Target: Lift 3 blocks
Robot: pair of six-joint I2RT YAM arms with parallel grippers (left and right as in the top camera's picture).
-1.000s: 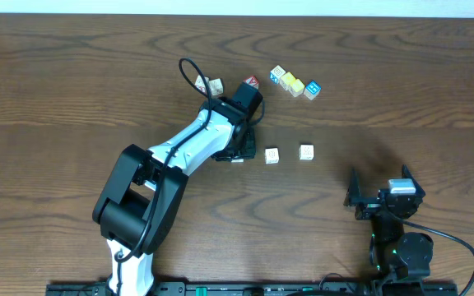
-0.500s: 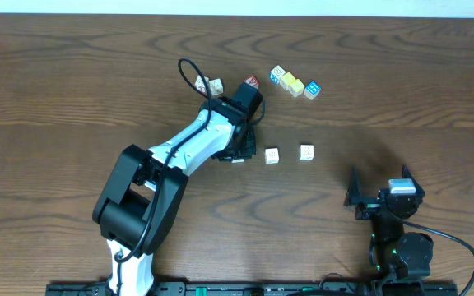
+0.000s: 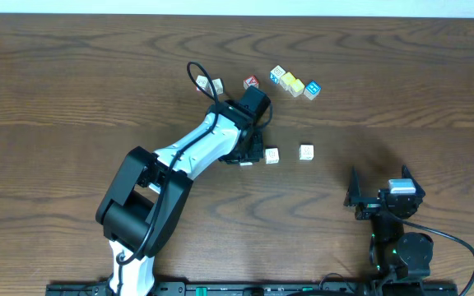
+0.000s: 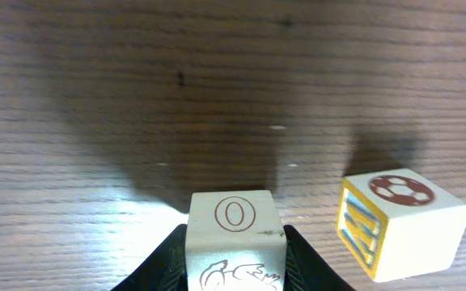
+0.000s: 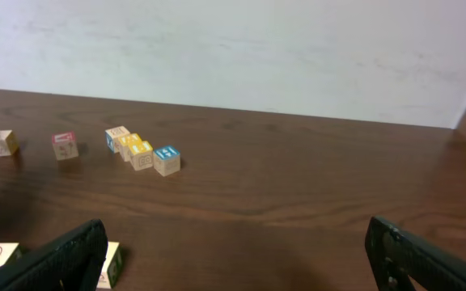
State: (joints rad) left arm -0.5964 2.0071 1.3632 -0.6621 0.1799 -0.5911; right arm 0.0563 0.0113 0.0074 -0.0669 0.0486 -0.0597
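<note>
Left gripper (image 3: 249,154) clenched on one cream block (image 4: 235,230) between its fingers, first lift not yet begun; second block (image 3: 271,155) just beside it and third block (image 3: 306,152) farther right await lifting; right gripper (image 5: 233,255) gapes empty.

Red O in a ring on top of the block (image 4: 235,218) at bottom middle of the left wrist view. The second block (image 4: 403,222), lower right: red soccer-ball sign, yellow side lettering unreadable.
</note>
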